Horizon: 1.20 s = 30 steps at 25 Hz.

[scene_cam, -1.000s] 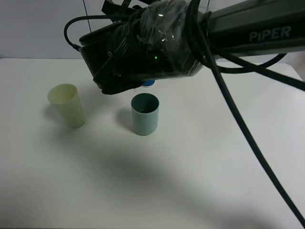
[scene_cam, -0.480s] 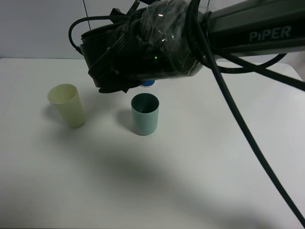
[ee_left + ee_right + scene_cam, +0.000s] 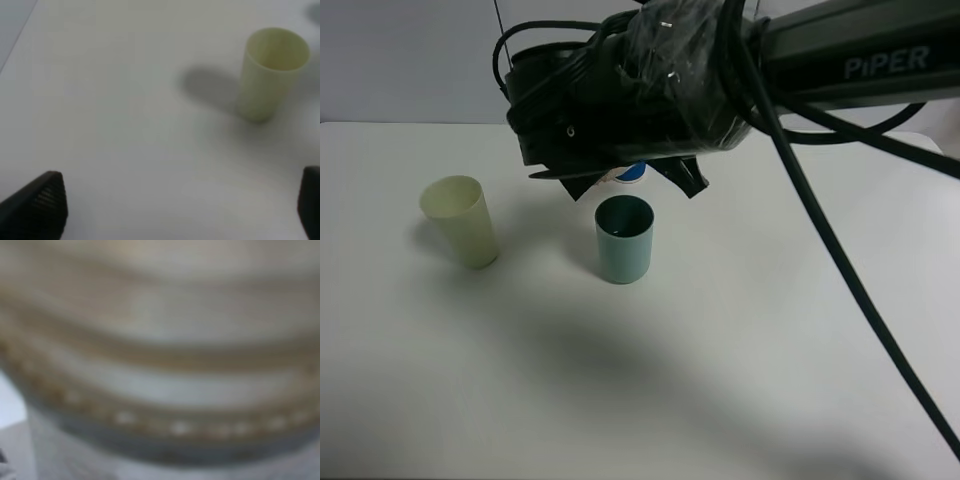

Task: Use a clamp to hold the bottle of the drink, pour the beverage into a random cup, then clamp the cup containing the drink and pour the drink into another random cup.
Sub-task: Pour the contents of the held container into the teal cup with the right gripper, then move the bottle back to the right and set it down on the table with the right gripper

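A blue and white cup shows only in part under the right arm, behind the teal cup (image 3: 623, 238). In the right wrist view the bottle (image 3: 160, 360) fills the frame, blurred and very close. My right gripper (image 3: 635, 189) reaches across the middle; its two dark fingers are closed on the bottle. A pale yellow cup (image 3: 462, 220) stands upright at the left; it also shows in the left wrist view (image 3: 272, 72). My left gripper (image 3: 175, 210) is wide open and empty, some way short of that cup.
The white table (image 3: 740, 330) carries only three cups. The right arm and its black cables (image 3: 820, 250) hang across the upper right of the exterior view. A grey wall rises behind the table's back edge.
The right gripper's wrist has shifted slightly right and down, and its two fingers now show either side of the blue and white cup. The cups have not moved.
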Available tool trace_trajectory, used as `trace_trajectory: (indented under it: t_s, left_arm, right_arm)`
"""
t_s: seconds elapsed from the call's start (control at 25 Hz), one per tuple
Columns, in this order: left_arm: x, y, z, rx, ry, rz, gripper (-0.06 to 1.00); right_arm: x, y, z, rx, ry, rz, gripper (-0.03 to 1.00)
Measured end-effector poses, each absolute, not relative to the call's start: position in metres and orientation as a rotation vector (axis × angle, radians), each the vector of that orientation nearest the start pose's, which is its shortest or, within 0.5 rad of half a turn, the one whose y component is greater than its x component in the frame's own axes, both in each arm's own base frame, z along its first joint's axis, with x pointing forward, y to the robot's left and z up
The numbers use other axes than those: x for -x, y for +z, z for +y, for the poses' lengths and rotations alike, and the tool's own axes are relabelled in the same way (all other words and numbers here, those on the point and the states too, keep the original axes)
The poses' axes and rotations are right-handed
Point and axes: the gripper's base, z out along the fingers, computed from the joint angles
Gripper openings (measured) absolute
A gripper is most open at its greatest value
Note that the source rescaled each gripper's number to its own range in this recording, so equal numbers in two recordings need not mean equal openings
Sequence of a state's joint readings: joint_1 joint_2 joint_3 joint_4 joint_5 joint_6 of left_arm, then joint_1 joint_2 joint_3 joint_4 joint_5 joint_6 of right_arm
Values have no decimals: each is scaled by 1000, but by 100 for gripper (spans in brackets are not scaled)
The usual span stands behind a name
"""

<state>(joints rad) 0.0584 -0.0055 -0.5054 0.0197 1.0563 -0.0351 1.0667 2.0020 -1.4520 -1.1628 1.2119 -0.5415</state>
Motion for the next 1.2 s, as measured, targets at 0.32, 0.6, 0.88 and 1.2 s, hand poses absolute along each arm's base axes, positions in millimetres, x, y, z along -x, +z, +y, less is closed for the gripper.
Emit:
trace_trajectory:
  t_s: [0.32, 0.6, 0.88, 1.2]
  left_arm:
    - [6, 279, 1, 96, 38, 2027, 76]
    - [6, 279, 1, 96, 38, 2027, 76]
    - [6, 279, 1, 96, 38, 2027, 76]
    - [6, 279, 1, 96, 38, 2027, 76]
  right_arm:
    - [-275, 220, 296, 2046, -1332, 1610, 0]
    - [-281, 217, 287, 1837, -1227, 1835, 0]
    - [-292, 227, 277, 1497, -986, 2044, 0]
    - [-312, 229, 262, 1205, -769, 2189, 0]
